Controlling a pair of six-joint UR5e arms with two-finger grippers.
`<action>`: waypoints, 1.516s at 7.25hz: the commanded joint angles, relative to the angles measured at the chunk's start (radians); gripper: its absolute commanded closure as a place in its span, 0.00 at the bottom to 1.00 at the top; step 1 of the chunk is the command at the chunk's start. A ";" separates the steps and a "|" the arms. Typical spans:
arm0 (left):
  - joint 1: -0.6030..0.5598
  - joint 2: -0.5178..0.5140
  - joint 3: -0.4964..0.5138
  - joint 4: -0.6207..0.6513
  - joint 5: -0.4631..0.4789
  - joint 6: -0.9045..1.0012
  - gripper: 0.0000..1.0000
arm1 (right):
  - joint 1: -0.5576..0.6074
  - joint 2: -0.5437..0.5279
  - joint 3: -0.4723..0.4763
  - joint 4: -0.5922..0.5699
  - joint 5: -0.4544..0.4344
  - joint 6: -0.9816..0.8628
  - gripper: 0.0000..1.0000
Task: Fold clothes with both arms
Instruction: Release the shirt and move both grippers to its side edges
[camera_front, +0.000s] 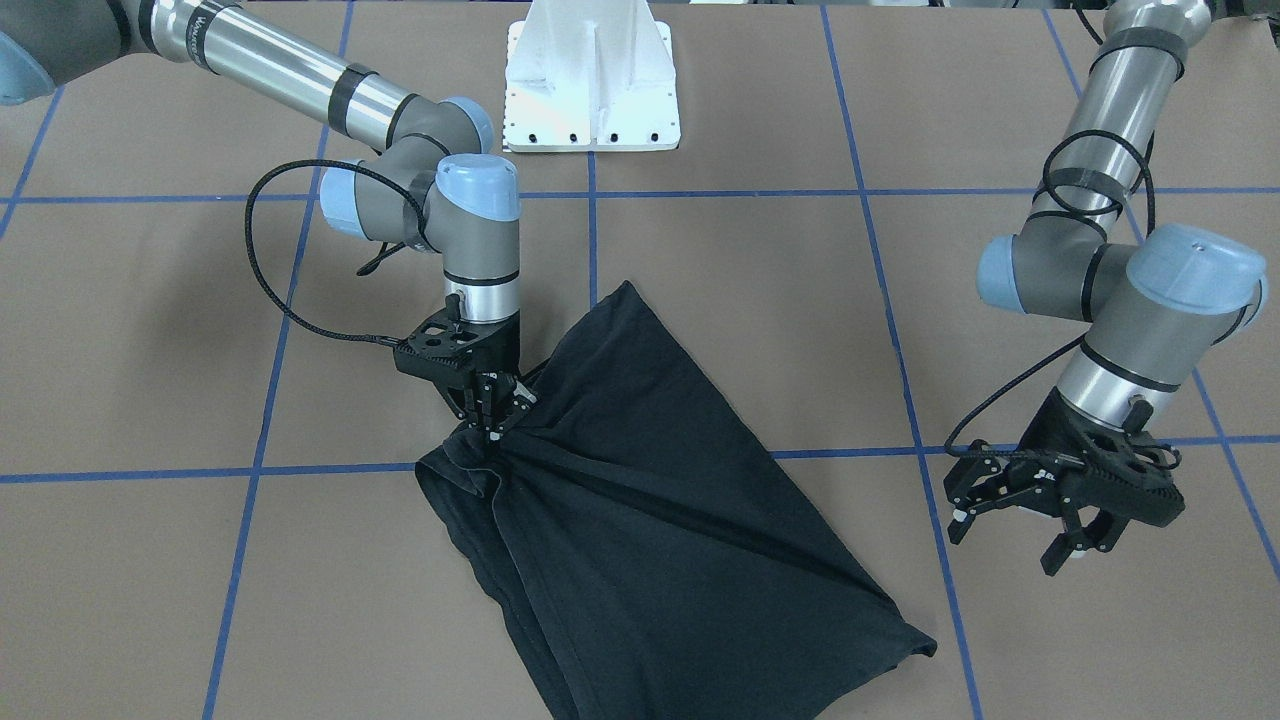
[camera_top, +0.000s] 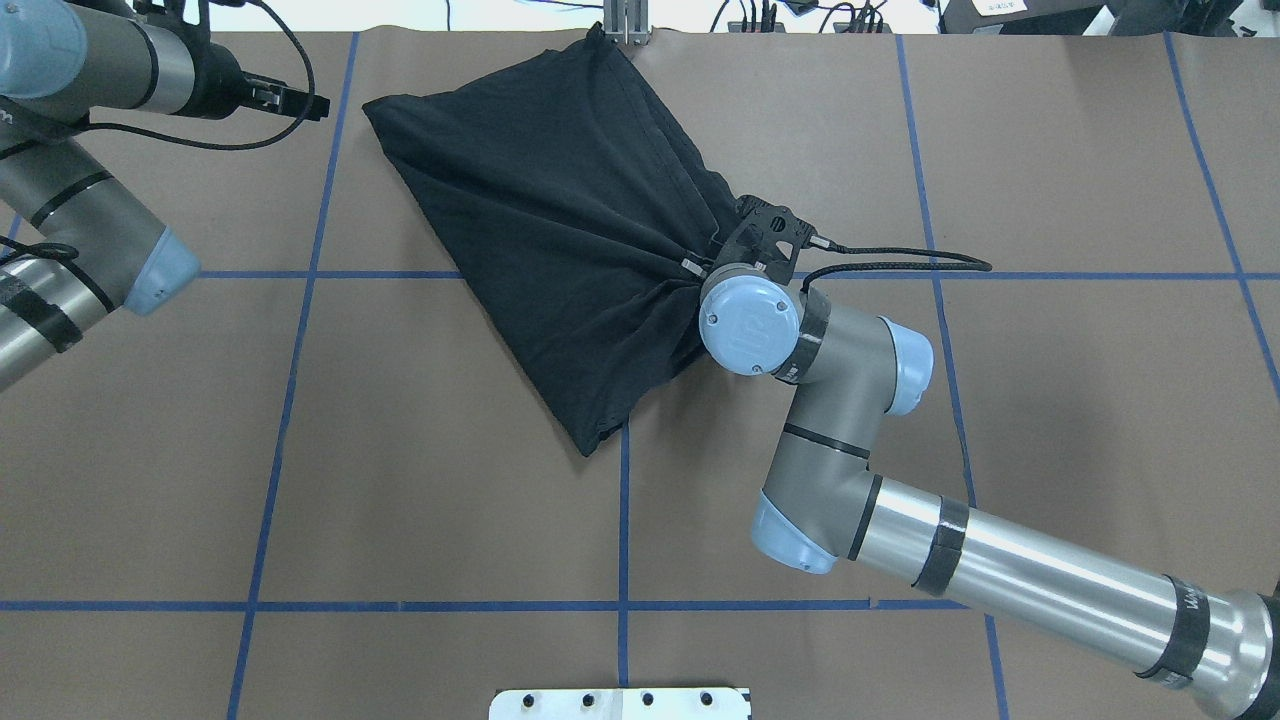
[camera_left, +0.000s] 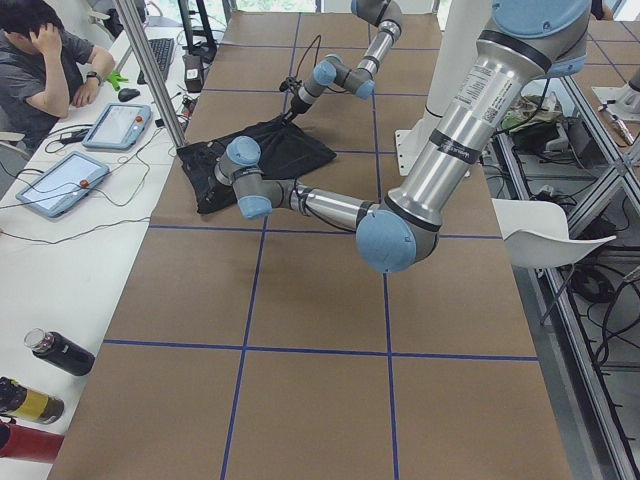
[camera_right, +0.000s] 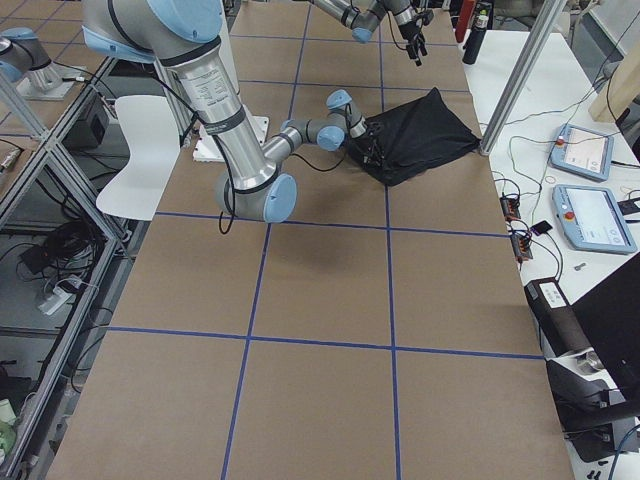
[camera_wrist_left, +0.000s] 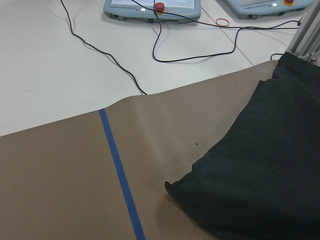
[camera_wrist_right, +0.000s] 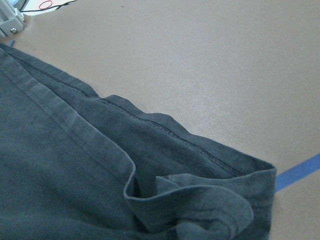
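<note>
Overhead exterior view: black T-shirt (camera_top: 560, 220) lies on the far half of the brown paper-covered table (camera_top: 400, 450), in a rough fan shape. It narrows to a bunch at the right gripper (camera_top: 712, 262).
Right gripper: jaws closed on a pinch of the shirt's hemmed edge. Creases radiate from the pinch. The fabric looks pulled, not lifted clear of the table.
Left gripper (camera_front: 1005, 545): jaws wide apart, nothing in them. It hovers over bare table, well apart from the shirt's nearest corner.
Shirt shape: one pointed corner toward the white pedestal base (camera_front: 590, 80), wide end toward the operators' side. The right wrist view shows stitched hems stacked in layers and a curled flap.
Progress (judgement): early. The shirt is bunched and skewed with no clean fold line, and only one arm has hold of it.
Left to do (judgement): left gripper takes an edge, the shirt gets spread flat, and then all the real folds.
Print/logo: none showing in any view, only plain black fabric.
Writing: lettering on the right arm's tube (camera_top: 1190, 600), too small to read. Nothing else is legible.
</note>
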 joint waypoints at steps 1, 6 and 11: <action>0.000 0.000 0.000 0.000 0.000 0.000 0.00 | -0.061 -0.016 0.082 -0.082 -0.025 0.010 1.00; 0.000 0.000 0.002 0.002 0.000 0.000 0.00 | -0.269 0.031 0.223 -0.349 -0.123 0.197 1.00; 0.000 0.000 -0.029 0.003 -0.005 -0.003 0.00 | -0.170 -0.078 0.549 -0.475 -0.018 -0.065 0.00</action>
